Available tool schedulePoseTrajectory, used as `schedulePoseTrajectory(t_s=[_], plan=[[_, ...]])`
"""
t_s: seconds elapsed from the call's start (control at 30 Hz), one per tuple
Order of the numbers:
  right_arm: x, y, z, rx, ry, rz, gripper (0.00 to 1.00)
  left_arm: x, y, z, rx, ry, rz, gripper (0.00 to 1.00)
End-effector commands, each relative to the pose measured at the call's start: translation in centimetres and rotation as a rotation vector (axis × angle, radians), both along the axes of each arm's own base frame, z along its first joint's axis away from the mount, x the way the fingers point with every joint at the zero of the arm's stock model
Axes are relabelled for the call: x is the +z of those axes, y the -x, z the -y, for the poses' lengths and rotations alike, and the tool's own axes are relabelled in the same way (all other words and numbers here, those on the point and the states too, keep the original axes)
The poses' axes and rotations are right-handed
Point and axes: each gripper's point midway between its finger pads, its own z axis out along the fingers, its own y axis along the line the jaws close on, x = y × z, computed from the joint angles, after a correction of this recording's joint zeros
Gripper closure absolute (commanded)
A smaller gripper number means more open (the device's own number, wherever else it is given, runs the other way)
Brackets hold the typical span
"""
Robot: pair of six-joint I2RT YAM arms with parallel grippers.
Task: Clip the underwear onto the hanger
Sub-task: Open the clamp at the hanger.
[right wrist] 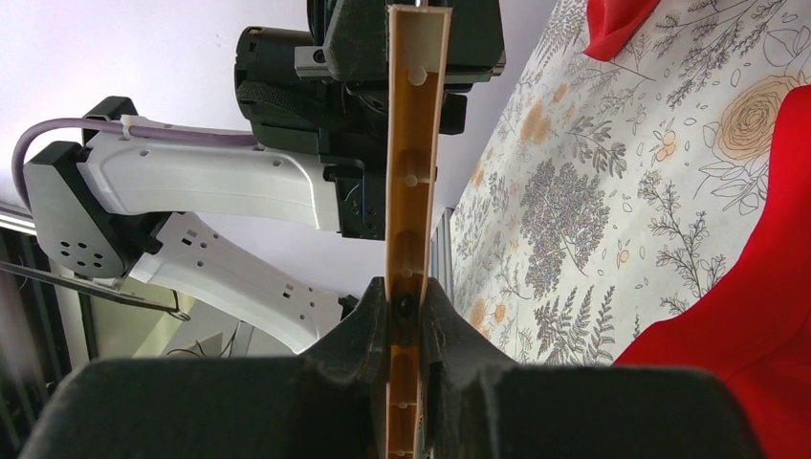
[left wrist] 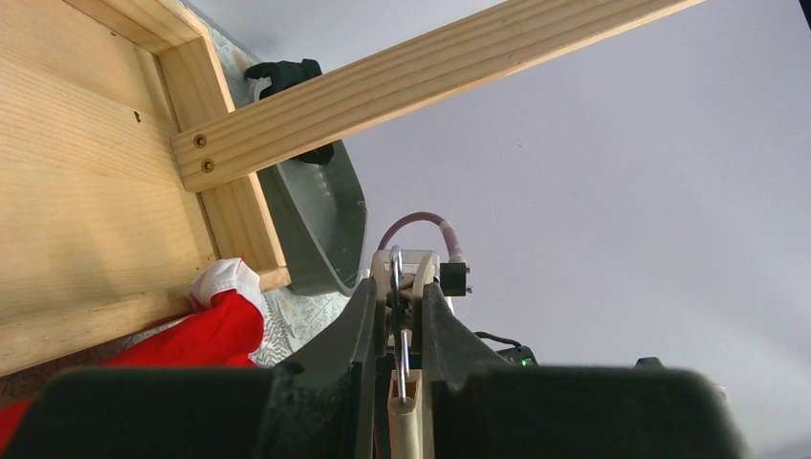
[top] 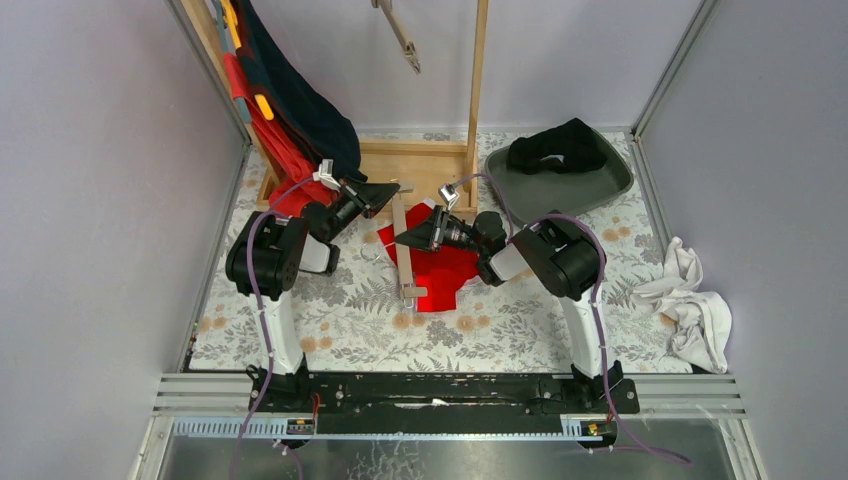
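While the left gripper (left wrist: 402, 306) and right gripper (right wrist: 405, 295) both pinch the hanger (right wrist: 414, 143), its clip (left wrist: 395, 263) could shut empty with the underwear (top: 445, 272) slack beneath them

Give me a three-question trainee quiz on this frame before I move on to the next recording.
1. True or false: the left gripper and the right gripper are both shut on the hanger.
2. What lies in the grey tray? A) a spare hanger B) a black garment C) a red sock
3. On which side of the robot does the crumpled white cloth lie?
Key: 1 true; 2 B; 3 its right.
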Motion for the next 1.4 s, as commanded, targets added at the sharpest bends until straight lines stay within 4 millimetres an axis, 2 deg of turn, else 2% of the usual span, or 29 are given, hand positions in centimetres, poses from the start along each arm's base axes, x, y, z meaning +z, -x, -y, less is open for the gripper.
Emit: schedulePoseTrajectory(t_s=[0.0, 0.1, 0.13, 0.17, 0.27, 0.47, 0.67, 0.87, 0.93, 1.1, 1.37], plan=[[3.1, 0.8, 0.0, 0.026, -0.076, 0.108, 0.95, 1.2, 0.6, -0.2, 0.003, -0.008, 0.075, 1.0], [3.1, 0.7, 0.3, 0.016, -0.072, 0.116, 0.64, 1.1, 0.9, -0.2, -0.005, -0.011, 0.073, 1.0], [3.1, 0.5, 0.6, 0.006, -0.067, 0.119, 0.56, 0.9, 1.0, -0.3, -0.007, -0.012, 0.068, 1.0], [3.1, 0.3, 0.9, -0.006, -0.059, 0.122, 0.5, 0.8, 1.1, -0.3, -0.011, -0.014, 0.065, 1.0], [2.9, -0.5, 2.2, -0.034, -0.024, 0.133, 0.4, 0.3, 1.9, -0.7, -0.016, -0.027, 0.053, 1.0], [2.2, -2.8, 4.6, -0.104, 0.081, 0.168, 0.37, -0.9, 4.0, -1.4, -0.027, -0.06, 0.023, 1.0], [-1.6, -6.2, 6.2, -0.207, 0.469, 0.264, 0.37, -2.8, 5.6, -2.1, -0.039, -0.081, -0.03, 1.0], [-2.8, -8.7, 8.2, -0.247, 0.763, 0.36, 0.36, -4.3, 6.7, -2.4, -0.051, -0.092, -0.074, 1.0], [-2.9, -9.1, 8.3, -0.247, 0.814, 0.384, 0.35, -4.9, 7.1, -2.4, -0.055, -0.097, -0.093, 1.0], [-4.8, -9.2, 7.8, -0.207, 0.961, 0.42, 0.35, -6.3, 8.0, -2.7, -0.059, -0.114, -0.127, 1.0], [-6.7, -9.0, 5.3, -0.139, 0.983, 0.424, 0.34, -7.4, 9.0, -3.1, -0.061, -0.127, -0.158, 1.0]])
